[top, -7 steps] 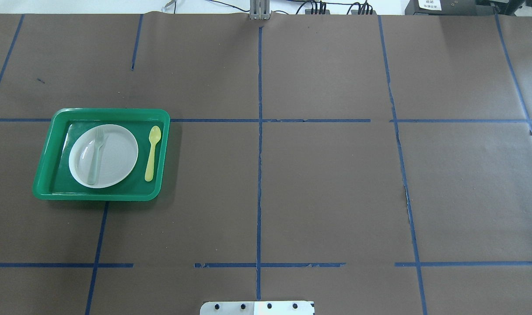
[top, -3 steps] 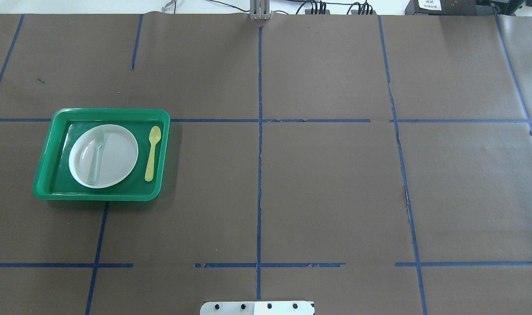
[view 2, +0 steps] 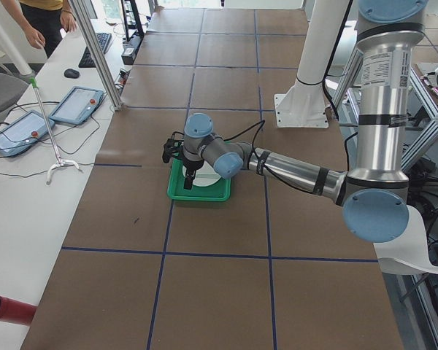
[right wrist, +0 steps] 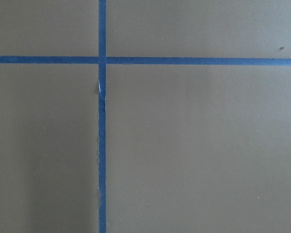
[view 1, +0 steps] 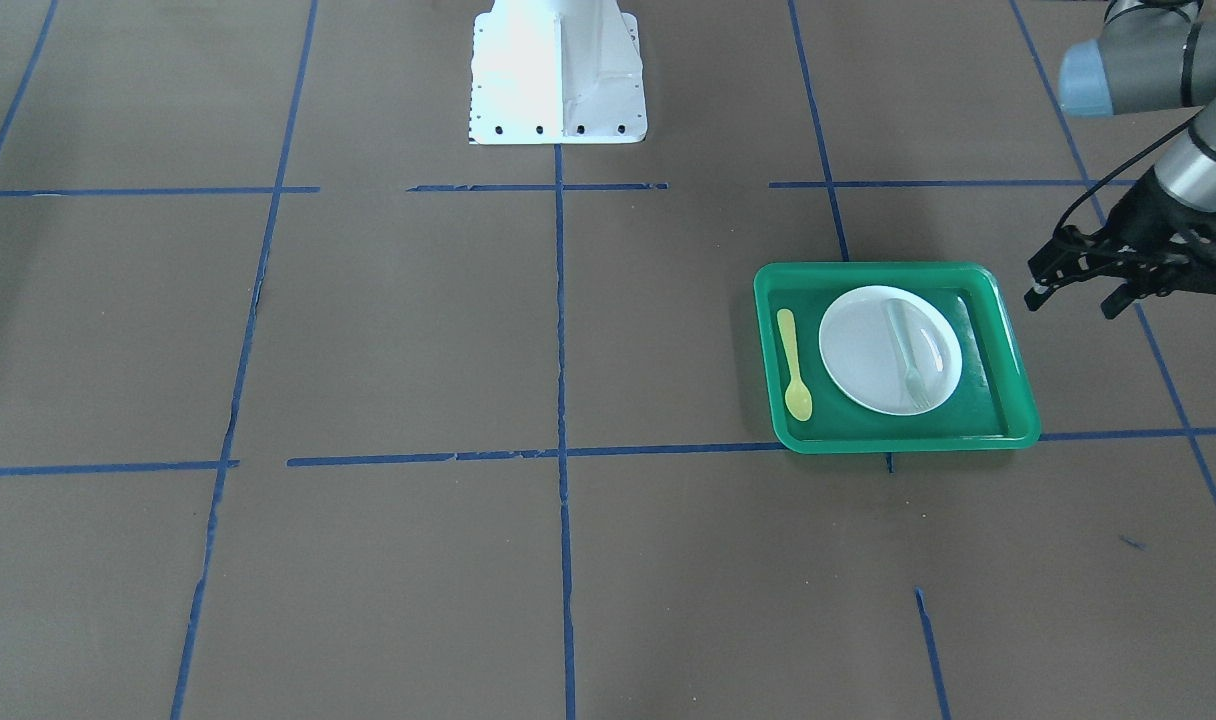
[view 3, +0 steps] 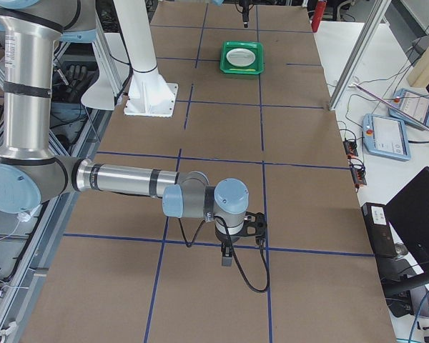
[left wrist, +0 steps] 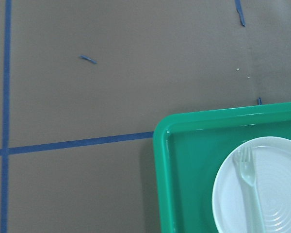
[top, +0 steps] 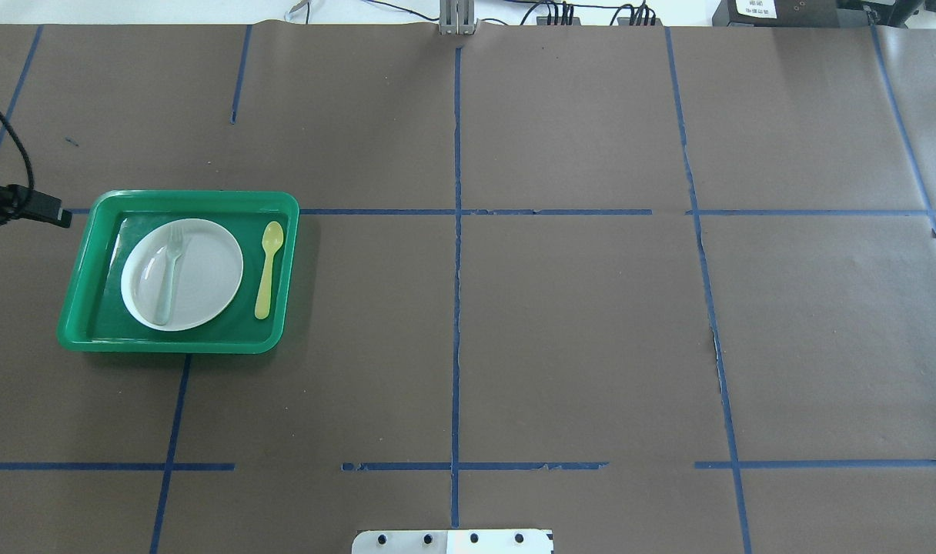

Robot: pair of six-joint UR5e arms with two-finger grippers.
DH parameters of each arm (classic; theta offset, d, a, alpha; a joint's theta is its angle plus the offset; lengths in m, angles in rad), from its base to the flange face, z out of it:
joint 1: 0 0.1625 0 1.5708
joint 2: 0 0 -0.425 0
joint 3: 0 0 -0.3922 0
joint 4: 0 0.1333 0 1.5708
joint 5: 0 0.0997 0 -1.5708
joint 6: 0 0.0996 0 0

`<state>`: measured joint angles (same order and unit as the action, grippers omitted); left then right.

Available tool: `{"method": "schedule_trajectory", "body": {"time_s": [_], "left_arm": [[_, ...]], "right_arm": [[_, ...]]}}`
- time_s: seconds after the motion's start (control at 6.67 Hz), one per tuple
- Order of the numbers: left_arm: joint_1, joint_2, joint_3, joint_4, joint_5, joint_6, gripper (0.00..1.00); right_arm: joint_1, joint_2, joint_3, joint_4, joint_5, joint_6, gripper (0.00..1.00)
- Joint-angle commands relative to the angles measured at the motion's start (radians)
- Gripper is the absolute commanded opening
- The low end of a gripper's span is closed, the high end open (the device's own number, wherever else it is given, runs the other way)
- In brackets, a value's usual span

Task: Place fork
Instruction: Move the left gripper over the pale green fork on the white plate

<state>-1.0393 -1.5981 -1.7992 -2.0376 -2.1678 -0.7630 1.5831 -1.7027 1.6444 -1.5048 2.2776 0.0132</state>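
The pale translucent fork lies lengthwise on the left half of a white plate inside a green tray. It also shows in the front view and the left wrist view. My left gripper hovers just outside the tray's far-left corner, its fingers apart and empty. It enters the overhead view at the left edge. My right gripper shows only in the right side view, far from the tray over bare table. I cannot tell whether it is open or shut.
A yellow plastic spoon lies in the tray to the right of the plate. The brown table surface carries blue tape lines. The robot's white base stands at the near edge.
My left gripper has come into the overhead view from the left edge, beside the tray's far-left corner. Fork, plate, spoon and tray have not moved.
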Motion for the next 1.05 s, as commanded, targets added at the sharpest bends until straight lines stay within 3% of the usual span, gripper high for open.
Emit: {"method": "schedule_trajectory", "body": {"time_s": [0.0,0.3,0.45,0.9], "left_arm": [[0.154,-0.116,0.093,-0.009,0.099,-0.174,1.00],[0.208,-0.128,0.112,-0.009,0.153,-0.208,0.95],[0.215,-0.128,0.132,-0.009,0.152,-0.211,0.82],[0.234,-0.129,0.150,-0.010,0.145,-0.210,0.82]], "right_arm": [[0.000,0.000,0.000,0.000,-0.001,0.001,1.00],[0.000,0.000,0.000,0.001,0.000,0.001,1.00],[0.000,0.000,0.000,0.002,0.000,0.001,1.00],[0.000,0.000,0.000,0.001,-0.001,0.001,1.00]]}}
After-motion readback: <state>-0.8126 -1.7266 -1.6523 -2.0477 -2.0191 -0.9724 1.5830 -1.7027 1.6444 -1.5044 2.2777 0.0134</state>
